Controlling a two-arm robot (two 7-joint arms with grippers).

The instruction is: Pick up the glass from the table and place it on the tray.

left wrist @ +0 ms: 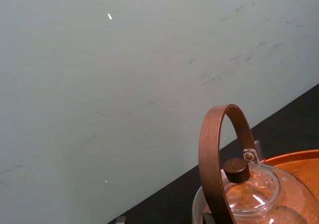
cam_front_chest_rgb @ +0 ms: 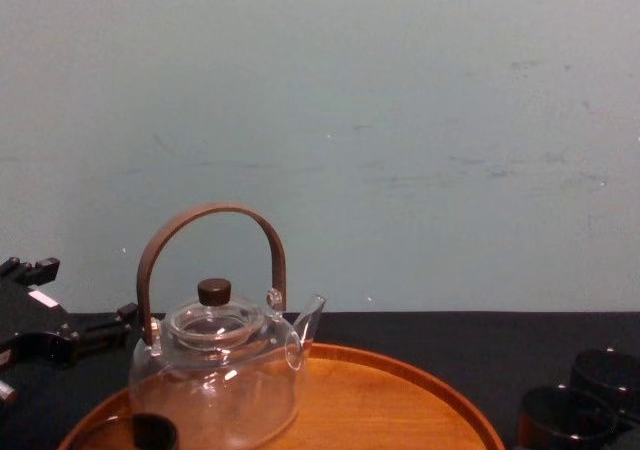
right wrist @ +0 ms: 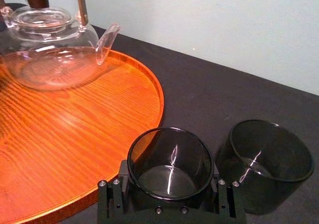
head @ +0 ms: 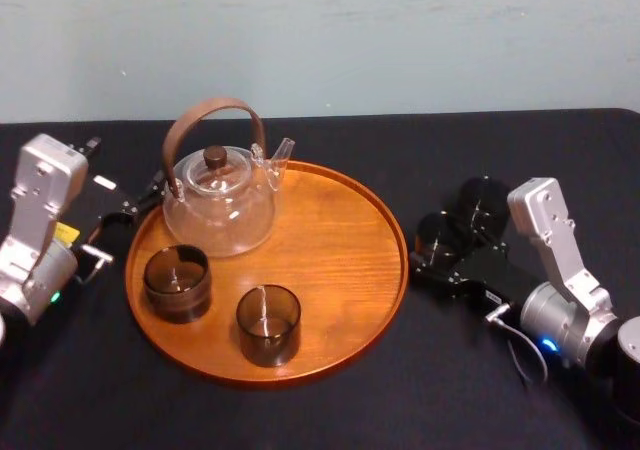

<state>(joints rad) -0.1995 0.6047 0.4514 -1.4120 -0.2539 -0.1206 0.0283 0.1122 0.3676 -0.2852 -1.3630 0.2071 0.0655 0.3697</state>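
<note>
A dark smoked glass [head: 437,236] [right wrist: 170,157] stands on the black table [head: 330,415] just off the right rim of the round wooden tray [head: 335,255] [right wrist: 70,134]. My right gripper [head: 436,258] [right wrist: 169,196] is shut on this glass, one finger pressed against each side near its base. A second dark glass [head: 482,202] [right wrist: 269,154] stands on the table right beside it, farther from the tray. My left gripper [head: 128,210] [cam_front_chest_rgb: 40,335] hangs above the table by the tray's left rim.
On the tray stand a clear glass teapot [head: 222,205] [left wrist: 249,194] [cam_front_chest_rgb: 215,380] with a brown hoop handle at the back left, and two more dark glasses [head: 177,282] [head: 268,324] at the front. The tray's right half is bare wood.
</note>
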